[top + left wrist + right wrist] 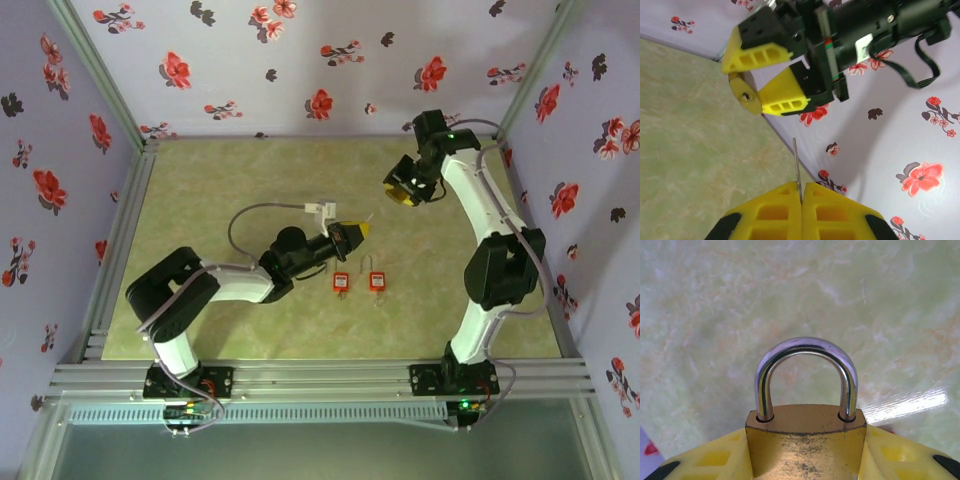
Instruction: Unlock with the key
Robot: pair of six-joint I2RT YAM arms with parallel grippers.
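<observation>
My right gripper (405, 190) hangs above the back right of the table, shut on a brass padlock (805, 450). The padlock's steel shackle (807, 352) is closed, with both legs seated in the body. In the left wrist view the padlock's keyhole end (746, 96) faces toward me between the right gripper's yellow fingers (785, 97). My left gripper (801, 187) is shut on a thin metal key (797, 165). The key blade points sideways toward the padlock, a short gap from it. In the top view the left gripper (352, 233) sits left of and below the padlock.
Two small red items (341, 282) (377, 281) lie on the green mat just in front of the left gripper. A grey cable (245, 215) loops behind the left arm. Floral walls enclose the table on three sides.
</observation>
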